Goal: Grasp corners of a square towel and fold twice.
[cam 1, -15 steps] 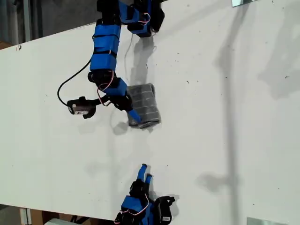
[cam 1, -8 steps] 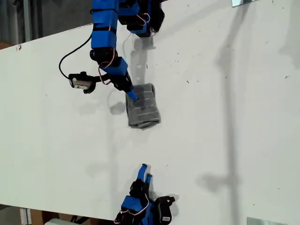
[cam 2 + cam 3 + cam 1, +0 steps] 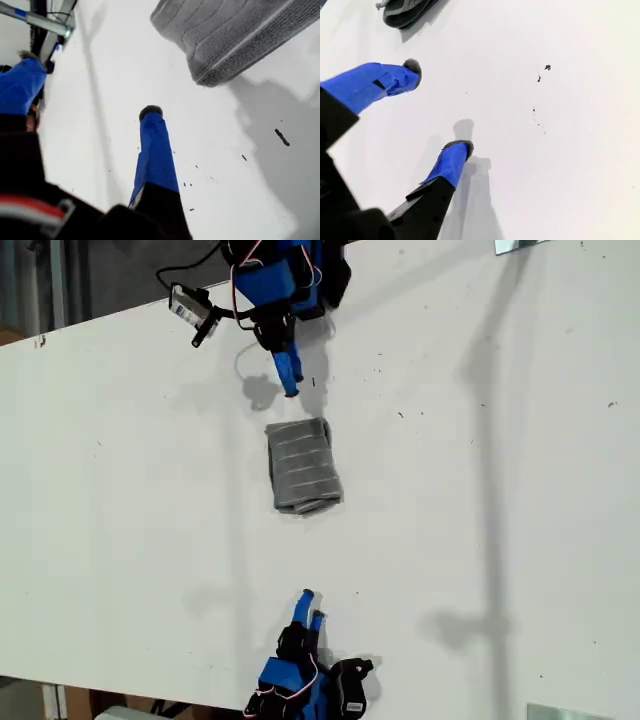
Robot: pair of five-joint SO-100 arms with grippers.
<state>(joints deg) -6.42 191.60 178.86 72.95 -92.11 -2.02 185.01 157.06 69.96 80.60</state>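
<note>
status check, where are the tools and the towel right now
My first tool open, empty, short of the towel. My second tool open, empty, away from it. Towel lies folded on the table. Nothing in the way.

So the folded towel (image 3: pixel 303 466) sits about mid-table (image 3: pixel 520 540) in the exterior view. One gripper (image 3: pixel 290 375) hangs just above it toward that view's top edge, the other (image 3: pixel 308 608) well below, near the bottom edge. Neither touches it.

White table (image 3: pixel 480 540), speckled and scuffed; soft shadows across it; dark floor (image 3: pixel 110 275) beyond.
</note>
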